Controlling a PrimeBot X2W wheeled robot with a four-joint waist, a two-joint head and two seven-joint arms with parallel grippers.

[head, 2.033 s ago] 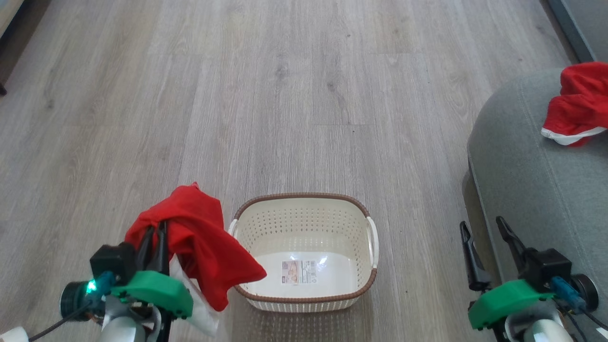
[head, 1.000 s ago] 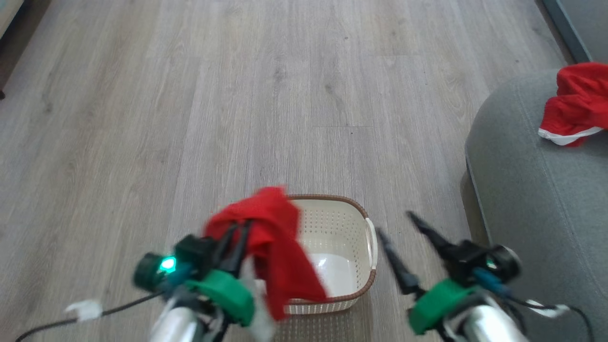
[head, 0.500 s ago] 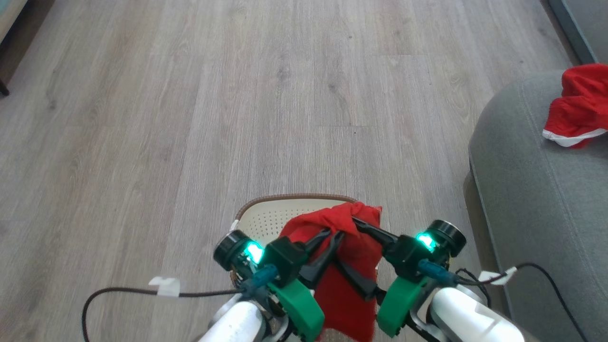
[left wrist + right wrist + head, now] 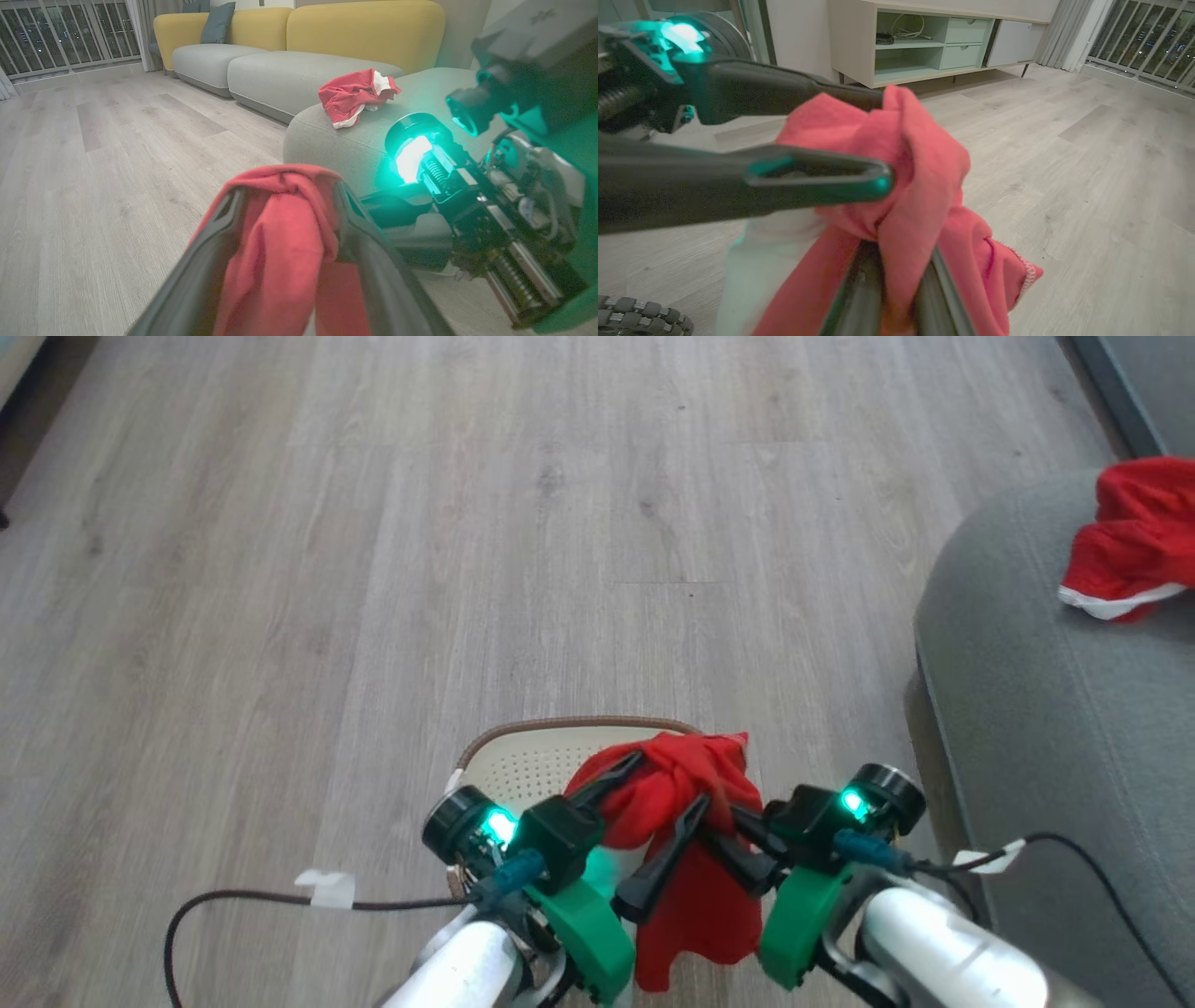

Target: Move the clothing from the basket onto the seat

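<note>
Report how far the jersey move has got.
Done: one red garment already lies on the sofa seat. In hand: the red jersey hangs above the basket, the right pincer shut on it, the left pincer open around it. Remaining: carry it right, onto the seat, and release.

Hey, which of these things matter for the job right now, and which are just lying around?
Job: jersey, basket, seat, left gripper, right gripper.
Lying about: other red garment on the seat, cabinet, yellow sofa.
</note>
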